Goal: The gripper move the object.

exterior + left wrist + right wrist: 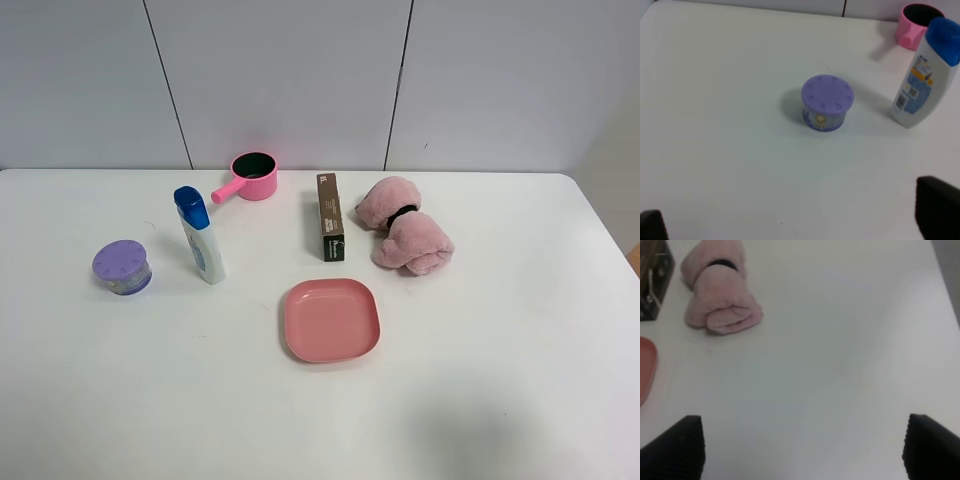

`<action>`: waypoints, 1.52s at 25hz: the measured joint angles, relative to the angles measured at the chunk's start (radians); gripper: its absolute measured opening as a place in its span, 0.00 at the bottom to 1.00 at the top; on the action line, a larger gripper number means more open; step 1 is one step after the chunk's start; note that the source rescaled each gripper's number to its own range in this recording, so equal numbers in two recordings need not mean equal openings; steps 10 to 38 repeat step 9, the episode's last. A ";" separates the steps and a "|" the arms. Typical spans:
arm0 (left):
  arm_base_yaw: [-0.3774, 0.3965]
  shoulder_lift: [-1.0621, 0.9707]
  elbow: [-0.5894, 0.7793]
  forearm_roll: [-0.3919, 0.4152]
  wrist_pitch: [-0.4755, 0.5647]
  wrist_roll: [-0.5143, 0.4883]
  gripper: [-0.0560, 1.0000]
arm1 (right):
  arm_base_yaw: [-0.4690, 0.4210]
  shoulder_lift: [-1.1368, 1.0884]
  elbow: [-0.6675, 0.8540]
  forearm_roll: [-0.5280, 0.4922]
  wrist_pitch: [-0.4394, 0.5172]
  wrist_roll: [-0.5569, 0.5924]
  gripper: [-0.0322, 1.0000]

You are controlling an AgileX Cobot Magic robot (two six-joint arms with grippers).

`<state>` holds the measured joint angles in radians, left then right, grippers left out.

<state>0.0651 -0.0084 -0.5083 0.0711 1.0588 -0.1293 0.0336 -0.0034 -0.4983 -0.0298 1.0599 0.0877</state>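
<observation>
I see the purple tub [122, 268] at far left on the white counter [500, 380], then the bottle [200, 236] standing just right of it, untouched. Behind it sits the pink pot [252, 176]; further right come the brown box [330, 216], pink plate [331, 319] and rolled pink towel [406, 238]. Both sets of fingers — left [652, 226] and right [677, 447] — are spread wide, holding nothing.

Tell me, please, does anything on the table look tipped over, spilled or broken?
Nothing stands out. The white bottle stands upright with its blue cap on, the purple jar is closed, and the pink plate lies flat. No spill shows on the table. Both grippers are open and hold nothing.
</observation>
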 joint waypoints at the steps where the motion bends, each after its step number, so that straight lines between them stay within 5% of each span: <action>1: 0.000 0.000 0.000 0.000 0.000 0.000 1.00 | -0.027 0.000 0.000 0.000 0.000 -0.001 0.83; 5: 0.000 0.000 0.000 0.000 0.000 0.000 1.00 | -0.094 0.000 0.000 0.000 0.000 -0.001 0.83; 38: 0.000 0.000 0.000 0.000 0.000 0.000 1.00 | -0.095 0.000 0.000 0.000 0.000 -0.001 0.83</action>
